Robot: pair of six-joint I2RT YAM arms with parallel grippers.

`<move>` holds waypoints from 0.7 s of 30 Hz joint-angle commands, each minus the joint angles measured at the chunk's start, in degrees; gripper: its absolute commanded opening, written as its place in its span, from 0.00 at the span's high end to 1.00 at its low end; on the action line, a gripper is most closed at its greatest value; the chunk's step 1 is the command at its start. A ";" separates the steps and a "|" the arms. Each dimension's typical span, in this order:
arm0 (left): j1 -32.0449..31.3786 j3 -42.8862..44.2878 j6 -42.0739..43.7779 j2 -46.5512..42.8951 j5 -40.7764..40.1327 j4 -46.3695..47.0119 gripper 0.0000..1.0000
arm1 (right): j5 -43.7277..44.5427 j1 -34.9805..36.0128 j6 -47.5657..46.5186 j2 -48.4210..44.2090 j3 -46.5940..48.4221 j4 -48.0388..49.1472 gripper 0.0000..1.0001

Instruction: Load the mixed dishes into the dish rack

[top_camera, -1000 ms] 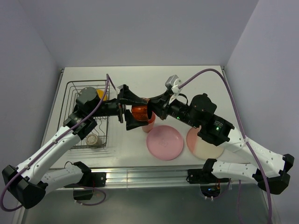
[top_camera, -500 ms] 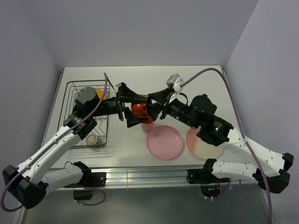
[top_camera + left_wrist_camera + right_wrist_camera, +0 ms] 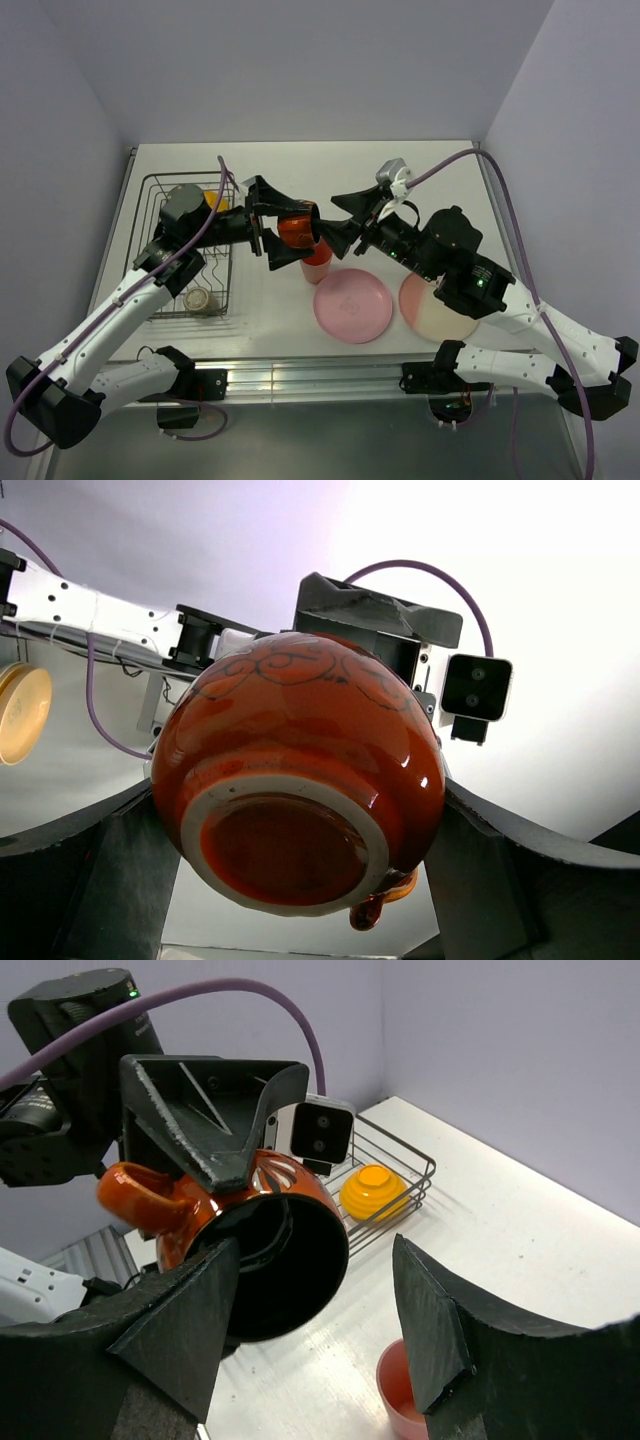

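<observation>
Cup clamped in my left gripper; right gripper spread at its mouth (dark inside shows only from right wrist).

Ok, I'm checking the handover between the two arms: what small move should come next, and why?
Probably the left arm should swing the orange-red cup left, toward the dish rack. The left gripper is clamped on the cup's sides, while the right gripper stands open and is not gripping it. The rack lies just to the left of the cup.
</observation>
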 commanded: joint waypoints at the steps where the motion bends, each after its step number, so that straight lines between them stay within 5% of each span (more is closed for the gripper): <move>1: 1.47 0.54 -15.13 -2.57 1.76 0.88 1.00 | 0.78 0.29 -0.83 -2.49 0.75 -0.93 0.30; 7: 8.75 0.70 -7.50 -5.03 5.18 -8.68 1.00 | 1.47 0.29 0.32 -6.09 1.01 -5.40 0.30; 15: 27.03 4.83 26.07 -4.34 6.95 -44.42 1.00 | 10.96 0.29 -0.47 -11.90 1.72 -12.35 0.30; 21: 35.82 10.35 45.32 0.05 -0.51 -57.03 1.00 | 11.76 0.29 0.14 -13.22 2.68 -15.96 0.29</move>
